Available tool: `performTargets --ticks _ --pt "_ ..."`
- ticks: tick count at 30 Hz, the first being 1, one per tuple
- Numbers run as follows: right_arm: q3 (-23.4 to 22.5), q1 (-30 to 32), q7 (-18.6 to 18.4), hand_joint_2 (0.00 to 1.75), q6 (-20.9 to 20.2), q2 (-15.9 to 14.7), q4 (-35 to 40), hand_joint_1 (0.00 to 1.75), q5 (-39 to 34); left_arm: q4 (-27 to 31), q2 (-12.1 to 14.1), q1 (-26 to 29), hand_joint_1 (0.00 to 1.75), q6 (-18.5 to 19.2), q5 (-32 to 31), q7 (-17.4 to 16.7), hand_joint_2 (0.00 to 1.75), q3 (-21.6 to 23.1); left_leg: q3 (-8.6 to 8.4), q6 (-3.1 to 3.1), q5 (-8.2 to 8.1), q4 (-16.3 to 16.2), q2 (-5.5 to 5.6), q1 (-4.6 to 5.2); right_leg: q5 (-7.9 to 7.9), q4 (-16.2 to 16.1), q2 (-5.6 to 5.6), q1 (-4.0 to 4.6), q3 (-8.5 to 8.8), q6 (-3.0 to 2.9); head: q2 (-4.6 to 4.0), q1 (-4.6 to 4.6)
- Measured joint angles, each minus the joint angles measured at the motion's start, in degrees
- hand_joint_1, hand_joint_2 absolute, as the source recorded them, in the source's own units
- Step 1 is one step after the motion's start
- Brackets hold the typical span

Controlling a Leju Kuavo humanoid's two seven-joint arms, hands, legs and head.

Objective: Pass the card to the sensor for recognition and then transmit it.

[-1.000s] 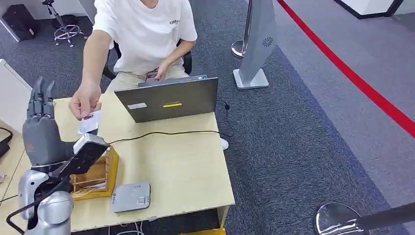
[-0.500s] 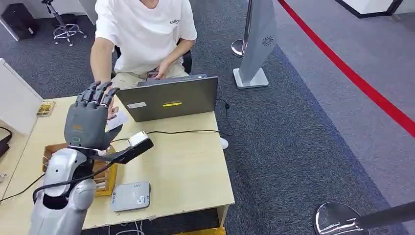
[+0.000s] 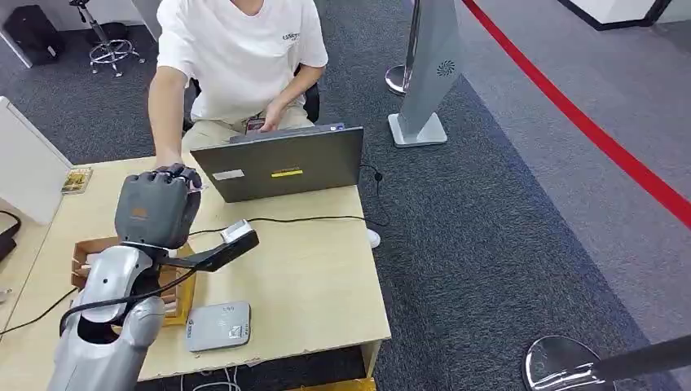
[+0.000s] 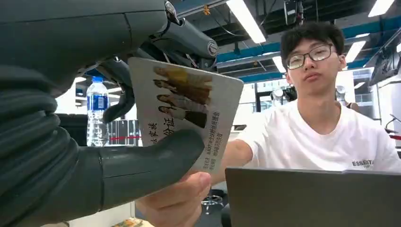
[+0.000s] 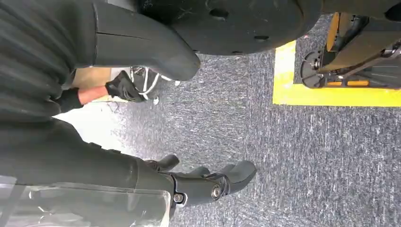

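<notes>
- The grey left hand [image 3: 156, 208] pinches the thin printed plastic card [image 4: 187, 111] near the pale wooden worktop's [image 3: 310, 277] far edge (a person's hand [image 4: 177, 201] grips it too).
- The card looks light, stiff and slippery; a firm edge pinch suits.
- The right hand [image 5: 208, 182] hangs with fingers apart, holding nothing.

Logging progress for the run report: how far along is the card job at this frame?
Early stage. Done: the left hand has reached the person's hand beside the laptop. In hand: the handover, with the card between the robot's thumb and fingers while the person's fingers touch its lower edge. Left: bring it to the grey sensor at the table's front edge, then pass it on. Right hand hangs over the carpet, holding nothing.
</notes>
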State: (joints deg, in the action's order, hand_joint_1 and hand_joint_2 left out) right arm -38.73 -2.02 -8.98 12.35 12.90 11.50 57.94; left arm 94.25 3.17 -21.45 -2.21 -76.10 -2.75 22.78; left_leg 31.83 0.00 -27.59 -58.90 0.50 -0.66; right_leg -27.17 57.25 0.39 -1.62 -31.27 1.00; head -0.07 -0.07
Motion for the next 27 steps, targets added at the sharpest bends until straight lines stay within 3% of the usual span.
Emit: performTargets --ticks 6,18,21,27 --pt "0.1 0.0 0.0 1.75 -0.4 0.0 0.0 0.00 0.0 -0.8 0.5 -0.8 1.75 0.9 -0.5 0.3 1.75 0.3 0.01 -0.05 0.04 0.0 0.00 0.00 0.03 0.0 0.00 0.00 0.00 0.01 0.00 0.00" --pt "0.2 0.0 0.1 1.75 -0.4 -0.1 0.0 0.00 -0.5 0.2 0.7 2.9 1.75 -2.7 -3.2 0.7 1.75 2.3 0.06 -0.04 0.05 0.0 0.02 0.00 0.04 0.0 -0.01 0.00 -0.01 0.02 0.00 0.00" --pt "-0.1 0.1 0.5 1.75 -0.1 -0.1 0.0 0.00 -1.6 2.3 1.1 5.3 1.75 0.3 -3.3 1.0 1.75 4.0 0.06 -0.04 0.05 0.0 0.01 0.00 0.04 0.0 -0.01 0.00 -0.02 0.02 0.00 0.00" --pt "-0.6 0.0 -0.1 1.75 0.1 -0.1 0.0 0.00 -2.4 4.6 3.0 8.3 1.75 7.7 -3.4 -1.6 1.75 8.3 0.09 -0.04 0.05 0.0 0.01 0.00 0.04 0.0 -0.02 0.00 -0.05 0.02 0.00 0.00"
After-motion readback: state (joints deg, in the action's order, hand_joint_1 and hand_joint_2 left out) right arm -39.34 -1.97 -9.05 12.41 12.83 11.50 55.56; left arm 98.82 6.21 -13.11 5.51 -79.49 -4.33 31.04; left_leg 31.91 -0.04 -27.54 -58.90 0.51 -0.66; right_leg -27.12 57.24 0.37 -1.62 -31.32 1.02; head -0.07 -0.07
